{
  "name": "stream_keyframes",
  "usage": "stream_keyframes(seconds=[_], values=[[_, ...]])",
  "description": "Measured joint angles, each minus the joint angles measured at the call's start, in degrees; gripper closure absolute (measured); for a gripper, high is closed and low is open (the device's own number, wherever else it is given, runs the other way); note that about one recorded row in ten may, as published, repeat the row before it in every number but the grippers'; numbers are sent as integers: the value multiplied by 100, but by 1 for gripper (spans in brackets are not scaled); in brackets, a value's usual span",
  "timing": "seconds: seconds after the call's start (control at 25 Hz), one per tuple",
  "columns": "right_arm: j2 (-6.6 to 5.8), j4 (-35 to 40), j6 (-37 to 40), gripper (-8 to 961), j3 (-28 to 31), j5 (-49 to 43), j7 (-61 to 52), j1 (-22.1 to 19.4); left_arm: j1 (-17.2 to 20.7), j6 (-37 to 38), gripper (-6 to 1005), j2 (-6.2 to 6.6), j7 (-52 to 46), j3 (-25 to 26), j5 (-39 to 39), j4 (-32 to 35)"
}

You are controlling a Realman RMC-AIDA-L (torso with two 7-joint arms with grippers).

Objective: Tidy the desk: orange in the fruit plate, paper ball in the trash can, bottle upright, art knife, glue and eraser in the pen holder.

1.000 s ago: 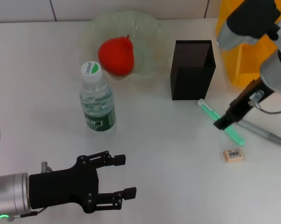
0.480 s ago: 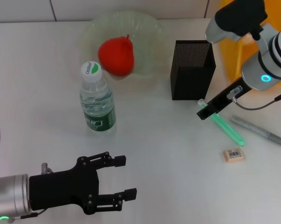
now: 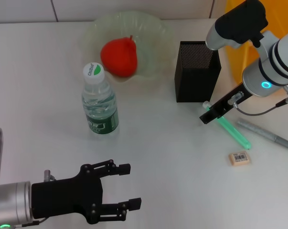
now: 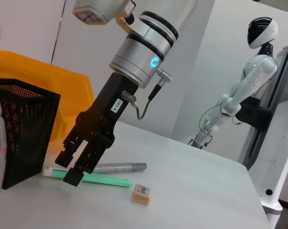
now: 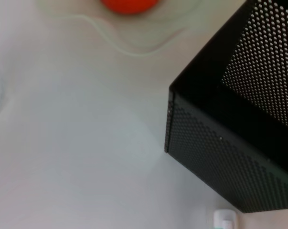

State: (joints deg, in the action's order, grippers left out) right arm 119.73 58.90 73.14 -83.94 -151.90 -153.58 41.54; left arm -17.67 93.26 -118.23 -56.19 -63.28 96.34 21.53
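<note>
— Three things lie loose on the bench (image 3: 148,143)?
— Yes: the glue (image 3: 232,131), the art knife (image 3: 265,133) and the eraser (image 3: 239,158), all beside the pen holder (image 3: 197,71).
— And the right gripper (image 3: 209,115)?
— Low over the glue's capped end; whether it pinches, I cannot tell.
— The left gripper (image 3: 127,186)?
— Spread wide, empty, near the front edge. The bottle (image 3: 100,102) stands upright; the orange (image 3: 119,57) sits in the fruit plate (image 3: 153,33).
</note>
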Motion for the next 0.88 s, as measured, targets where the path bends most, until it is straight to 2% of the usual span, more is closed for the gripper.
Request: stream_keyframes(seconds=[0.28, 0.52, 0.76, 0.88], values=[[-2, -86, -87, 306, -7, 115, 37, -16, 4, 4, 170, 1, -14, 0, 8, 0], [-4, -89, -95, 527, -9, 124, 39, -50, 2, 17, 170, 1, -22, 0, 9, 0], [-4, -99, -98, 564, -9, 126, 39, -67, 10, 23, 170, -5, -33, 0, 8, 0], [-3, -99, -76, 642, -9, 126, 40, -67, 10, 24, 170, -7, -34, 0, 8, -1]])
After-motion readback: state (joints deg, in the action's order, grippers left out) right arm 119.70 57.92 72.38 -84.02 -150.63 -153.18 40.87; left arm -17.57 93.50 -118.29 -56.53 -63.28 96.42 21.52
